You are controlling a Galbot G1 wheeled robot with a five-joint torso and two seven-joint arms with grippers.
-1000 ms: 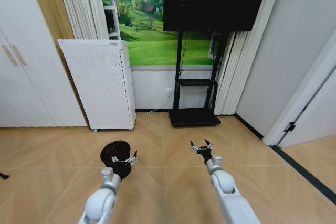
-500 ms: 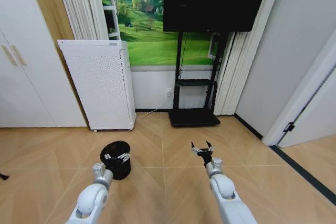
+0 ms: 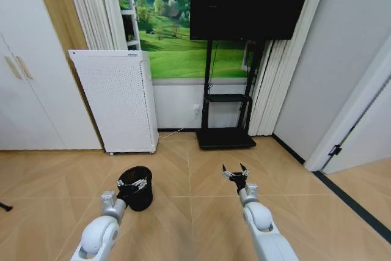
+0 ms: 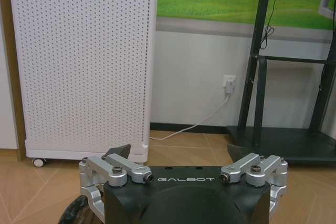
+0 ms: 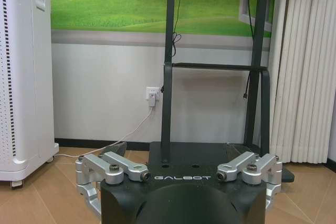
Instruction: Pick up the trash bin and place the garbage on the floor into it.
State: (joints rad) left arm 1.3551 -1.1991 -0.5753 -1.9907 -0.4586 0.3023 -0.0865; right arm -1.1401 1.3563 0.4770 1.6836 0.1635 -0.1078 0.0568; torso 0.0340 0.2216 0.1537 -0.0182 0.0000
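Observation:
The trash bin (image 3: pixel 135 188), a small black round wastebasket, stands on the wooden floor ahead and to my left. My left gripper (image 3: pixel 132 183) hangs at the near side of its rim with the fingers spread open. In the left wrist view the left gripper (image 4: pixel 178 150) holds nothing, and a sliver of the bin's black rim (image 4: pixel 71 214) shows beside it. My right gripper (image 3: pixel 234 172) hovers open over bare floor right of the bin, and the right wrist view shows the right gripper (image 5: pixel 178 148) empty too. The garbage is out of view.
A tall white perforated appliance (image 3: pixel 116 99) stands against the wall behind the bin. The black TV stand base (image 3: pixel 225 137) sits right of it, with the appliance's cord (image 4: pixel 207 121) running to a wall socket. A cupboard is at far left, a door frame (image 3: pixel 348 126) at right.
My left arm has swung to the left and drawn back a little, its gripper staying at the bin's rim. The bin and the right arm have hardly moved.

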